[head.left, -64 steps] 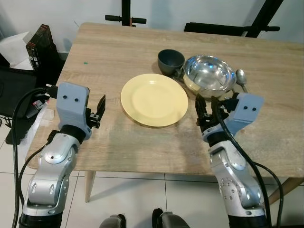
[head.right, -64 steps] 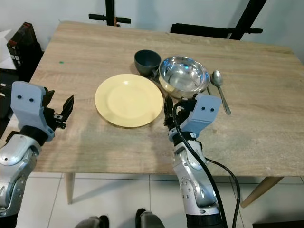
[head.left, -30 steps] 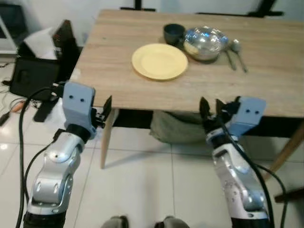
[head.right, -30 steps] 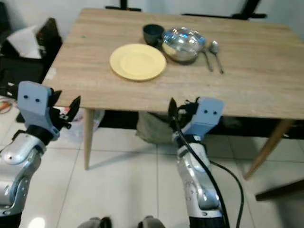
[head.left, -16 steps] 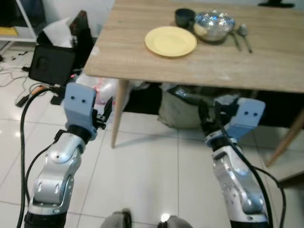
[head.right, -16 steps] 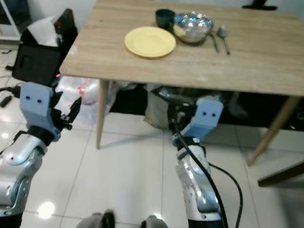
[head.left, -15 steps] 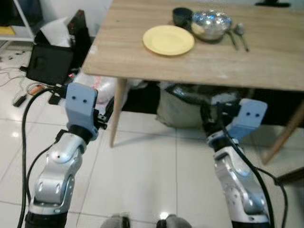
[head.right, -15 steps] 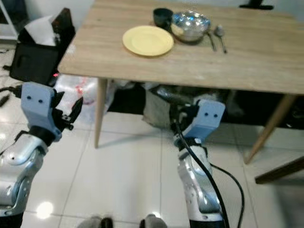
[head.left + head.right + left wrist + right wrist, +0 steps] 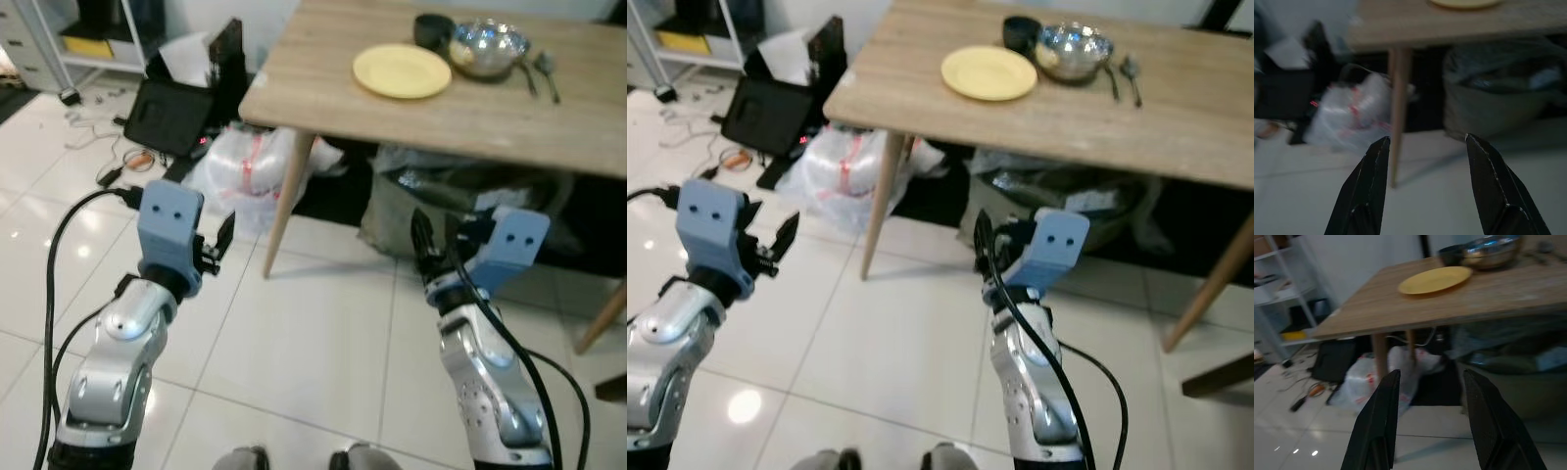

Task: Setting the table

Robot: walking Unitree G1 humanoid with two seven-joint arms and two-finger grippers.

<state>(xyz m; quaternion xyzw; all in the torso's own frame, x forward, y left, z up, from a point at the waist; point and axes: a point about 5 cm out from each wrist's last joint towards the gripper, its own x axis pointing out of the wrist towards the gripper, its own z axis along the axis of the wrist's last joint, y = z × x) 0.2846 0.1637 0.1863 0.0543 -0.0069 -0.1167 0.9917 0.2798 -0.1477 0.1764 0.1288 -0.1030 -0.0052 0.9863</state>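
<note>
The wooden table stands far off at the upper right. On it lie a yellow plate, a dark cup, a steel bowl and cutlery to the bowl's right. My left gripper is held open over the white tiled floor, well short of the table. My right gripper is open too, in front of the space under the table. Nothing sits between the left fingertips or the right fingertips. The plate is visible past the right fingers.
A table leg stands ahead of me. A white plastic bag and a black case lie left of it, with cables on the floor. A grey sack sits under the table. Shelving is at far left.
The camera has drawn back from the table and shifted left, so the table now sits farther off at upper right. Both arms keep the same pose, grippers open.
</note>
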